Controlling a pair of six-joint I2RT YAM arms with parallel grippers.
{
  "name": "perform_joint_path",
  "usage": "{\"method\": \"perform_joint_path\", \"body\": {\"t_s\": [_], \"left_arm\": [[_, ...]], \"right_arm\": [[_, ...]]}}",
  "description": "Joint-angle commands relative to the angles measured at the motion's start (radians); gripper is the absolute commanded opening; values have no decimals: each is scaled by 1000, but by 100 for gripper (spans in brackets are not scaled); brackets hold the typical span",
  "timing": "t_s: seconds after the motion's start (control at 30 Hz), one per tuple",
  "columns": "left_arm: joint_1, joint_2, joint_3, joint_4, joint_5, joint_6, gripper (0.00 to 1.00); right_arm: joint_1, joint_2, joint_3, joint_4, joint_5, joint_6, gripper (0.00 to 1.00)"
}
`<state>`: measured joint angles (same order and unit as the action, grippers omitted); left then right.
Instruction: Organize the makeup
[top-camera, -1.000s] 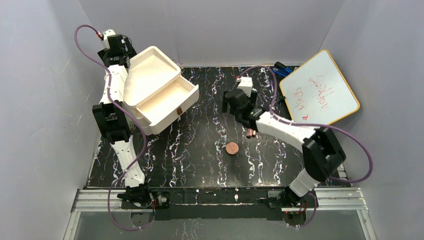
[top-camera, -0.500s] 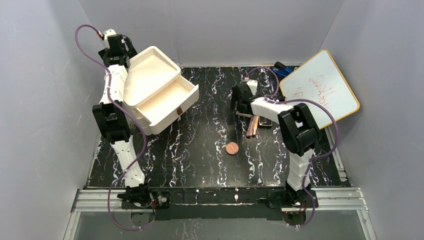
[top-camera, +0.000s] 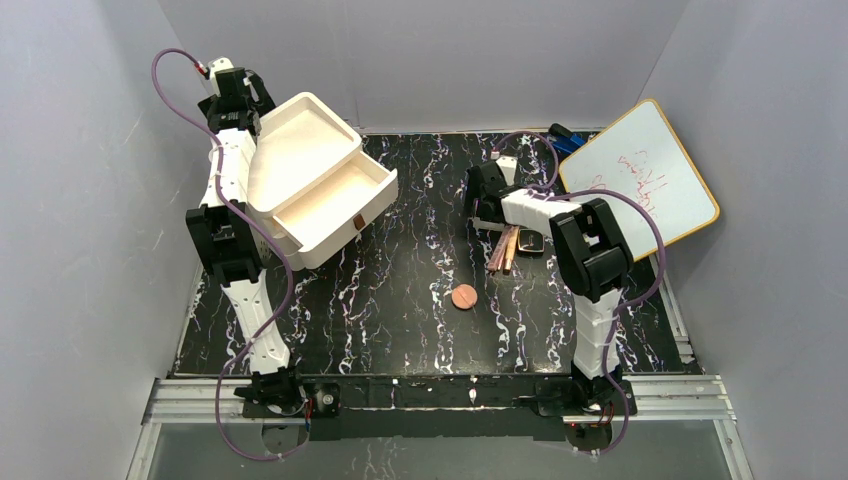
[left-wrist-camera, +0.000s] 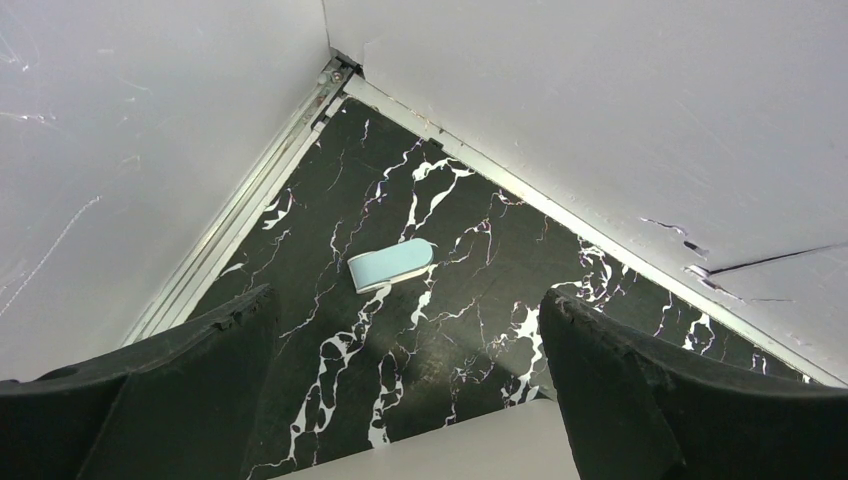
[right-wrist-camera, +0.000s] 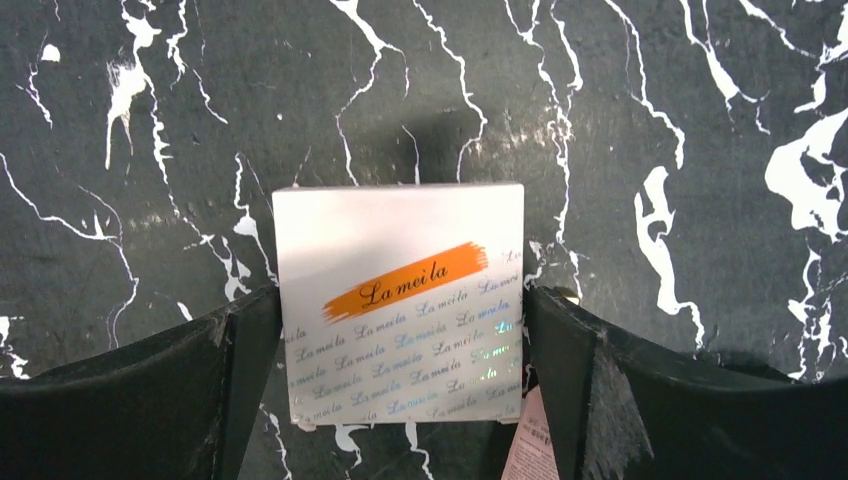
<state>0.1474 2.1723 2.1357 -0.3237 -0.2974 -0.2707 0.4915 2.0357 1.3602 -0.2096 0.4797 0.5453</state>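
"A little right of the middle of the tabletop (top-camera: 400, 300): item?"
"White square palette (right-wrist-camera: 400, 240), lying flat between the fingers of the right pincer (right-wrist-camera: 400, 310), which is spread wide and grips nothing. Slim sticks (top-camera: 503, 250) just beside it; copper disc (top-camera: 464, 296) nearer the middle."
"Left pincer (left-wrist-camera: 405, 295)?"
"Spread likewise, empty, over the far left corner, above a pale blue piece (left-wrist-camera: 392, 266)."
"Step in hand?"
"Pickup of the palette, I judge. Next: close squarely on its side edges, lift, carry to the white drawer box (top-camera: 320, 190) at the left edge, whose drawers are pulled out."

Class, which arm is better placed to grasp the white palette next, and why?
Right: the right gripper, open, straddles the white palette; the left gripper hovers far off, behind the drawer box.
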Motion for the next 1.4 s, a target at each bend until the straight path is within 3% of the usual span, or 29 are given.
{"method": "perform_joint_path", "body": {"t_s": [0.0,0.1,0.23,0.33,0.5,0.73,1.0,1.13,1.37], "left_arm": [[-2,1,33,-29,6,7,98],[-3,1,32,-29,4,8,98],[-2,0,32,-28,4,8,98],[-2,0,32,-28,6,7,98],[-2,-2,33,-28,12,4,98],[-3,-3,37,-31,19,1,98],[-8,-5,40,-35,26,-2,98],[-9,-5,46,-38,29,-1,98],[-9,7,59,-46,37,-1,98]], "right_arm": [[-7,45,47,-3,-17,-15,99],[-8,57,49,-8,-27,-23,87],[-8,40,36,-7,-14,-27,41],[-6,-3,22,0,-5,-44,16],[24,-116,75,-36,42,-97,14],[155,-230,281,-92,130,-202,14],[255,-265,372,60,-86,-277,6],[307,-197,466,37,-112,-301,6],[422,-152,463,130,-140,-345,6]]}}
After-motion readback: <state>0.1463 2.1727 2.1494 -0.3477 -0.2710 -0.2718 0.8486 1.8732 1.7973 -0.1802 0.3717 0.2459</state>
